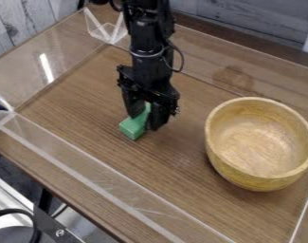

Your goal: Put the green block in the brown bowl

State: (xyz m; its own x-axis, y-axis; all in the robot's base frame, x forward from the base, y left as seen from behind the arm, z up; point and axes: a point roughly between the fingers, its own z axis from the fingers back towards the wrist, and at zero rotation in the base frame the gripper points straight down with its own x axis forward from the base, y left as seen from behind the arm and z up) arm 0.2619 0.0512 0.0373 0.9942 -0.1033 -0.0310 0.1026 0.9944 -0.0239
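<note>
Currently, the counted items and my pose are as follows.

1. Blocks: one. The green block (134, 127) lies on the brown tabletop (86, 104), outside the bowl and to its left in the camera view.
2. Bowls: one. The brown bowl (260, 140) stands upright on the tabletop, its opening facing up, with nothing visible inside.
3. Arms: one. My black arm (150, 43) enters at the top edge of the view and reaches down to the block.
4. Claws: one. My claw (146, 115) points downward at the block, low over the tabletop, with a dark finger overlapping the block's right side in the view.
5. Claw state: I cannot tell whether my fingers grip the block or only stand around it; the dark parts merge at this size.
6. Cables: at least one black cable (27, 214) curves at the lower left.
</note>
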